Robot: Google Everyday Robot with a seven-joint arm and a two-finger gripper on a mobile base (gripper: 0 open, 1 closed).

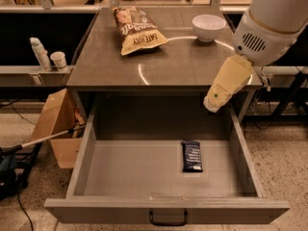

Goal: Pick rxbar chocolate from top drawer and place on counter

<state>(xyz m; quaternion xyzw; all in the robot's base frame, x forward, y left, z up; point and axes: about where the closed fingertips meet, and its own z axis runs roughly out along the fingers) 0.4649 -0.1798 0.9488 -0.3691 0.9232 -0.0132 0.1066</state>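
— Since it fills most of the view, begin with the desk (168, 66): condition?
— Grey-brown glossy top, level, with a curved light reflection across it. Below its front edge the top drawer (130, 170) stands pulled out toward the camera, its plain grey inside open to view.
— The robot?
— A white arm housing (272, 23) enters from the upper right. From it the cream-coloured gripper (215, 101) slants down and to the left. Its tip hangs in front of the desk's front right corner and above the drawer's back right part, apart from both. Whether it is open or closed I cannot tell.
— Beside the desk?
— A cardboard box (55, 124) on the floor at left, just beside the drawer's left wall.
— On the desk?
— A tan-and-brown snack bag (138, 30) lies flat toward the back left. A white bowl (208, 27) stands upright toward the back right, well apart from the bag.
— The task item?
— The rxbar chocolate (192, 156) lies flat on the drawer floor, right of centre, long side running front to back. It is apart from every wall and from the gripper, which hangs above it and slightly to the right.
— Anything smaller?
— A black pull handle (168, 219), centred on the drawer's front panel.
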